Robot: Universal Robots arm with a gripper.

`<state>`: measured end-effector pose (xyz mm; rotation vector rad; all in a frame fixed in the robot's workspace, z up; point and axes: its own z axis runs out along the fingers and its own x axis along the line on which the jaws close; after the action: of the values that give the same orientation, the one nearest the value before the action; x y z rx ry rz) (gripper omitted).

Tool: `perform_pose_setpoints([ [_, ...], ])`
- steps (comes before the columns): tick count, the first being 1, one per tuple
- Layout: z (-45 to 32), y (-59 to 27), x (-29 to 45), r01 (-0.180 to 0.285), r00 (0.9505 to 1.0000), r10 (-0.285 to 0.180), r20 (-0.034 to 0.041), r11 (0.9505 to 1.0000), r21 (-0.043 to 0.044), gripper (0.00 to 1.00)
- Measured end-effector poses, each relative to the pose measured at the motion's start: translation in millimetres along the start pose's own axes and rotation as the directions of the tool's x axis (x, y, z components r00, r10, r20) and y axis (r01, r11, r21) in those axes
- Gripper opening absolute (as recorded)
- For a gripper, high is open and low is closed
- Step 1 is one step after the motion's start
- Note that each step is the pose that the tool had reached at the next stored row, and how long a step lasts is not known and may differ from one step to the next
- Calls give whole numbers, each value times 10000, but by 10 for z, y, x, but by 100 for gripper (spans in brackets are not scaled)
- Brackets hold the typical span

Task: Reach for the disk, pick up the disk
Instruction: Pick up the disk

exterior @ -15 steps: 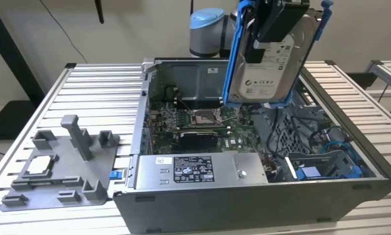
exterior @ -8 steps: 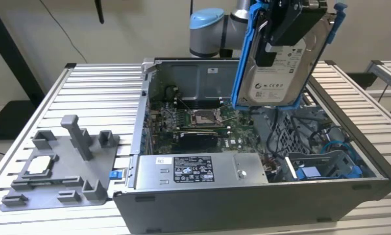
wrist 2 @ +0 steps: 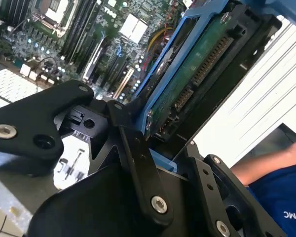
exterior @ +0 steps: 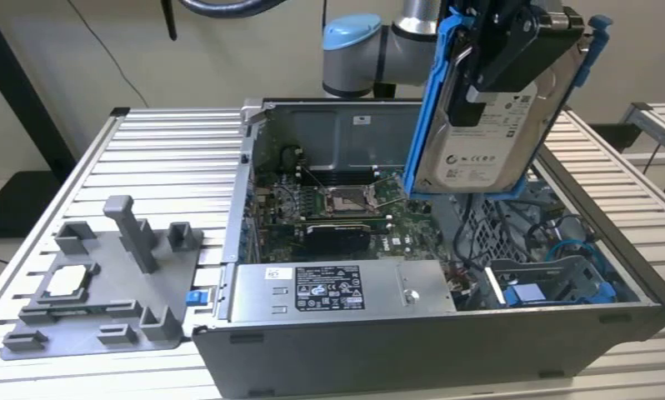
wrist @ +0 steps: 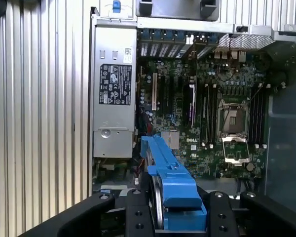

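Exterior view, left to right. Bench [exterior: 143, 142] is slatted metal, bare strip along its left edge and behind the fixture. Grey fixture [exterior: 105, 287] sits flat near the front left corner, a small square chip [exterior: 69, 282] lying in it. Just right of the fixture, almost touching: open case [exterior: 422, 333], lid off, top fully open. Power supply [exterior: 316, 292] runs along the case's near wall, board [exterior: 332, 204] lies flat behind it, blue-trimmed bay [exterior: 549, 283] and loose cables crowd the right end.

Disk [exterior: 499, 117] hangs in the air above the right half of the case, well clear of the case rim and the bay, roughly upright and slightly tilted, label facing the camera, blue rails down both sides. Open air all round it; arm [exterior: 361, 54] stands behind.

Hand [exterior: 511, 50] is clamped on the disk at its upper end, black fingers [exterior: 491, 79] lying across the label face. Second wrist view: fingers [wrist 2: 138, 148] pinch the disk [wrist 2: 197, 69] at its rail, connector edge facing the camera. First wrist view: blue rail [wrist: 170, 182] sits between the fingers [wrist: 138, 217], board [wrist: 202, 118] well below.

Far right of the second wrist view: a person's arm in a blue sleeve [wrist 2: 281, 202], off the bench.
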<state>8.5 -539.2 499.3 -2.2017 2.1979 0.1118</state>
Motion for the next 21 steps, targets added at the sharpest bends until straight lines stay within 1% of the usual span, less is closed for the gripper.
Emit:
perform_pose_setpoints([
  [11, 62, -117, 195, -24, 10000, 24, 0, 10000, 2, 0],
  [21, 86, -316, 314, -29, 10000, 29, 0, 10000, 2, 0],
])
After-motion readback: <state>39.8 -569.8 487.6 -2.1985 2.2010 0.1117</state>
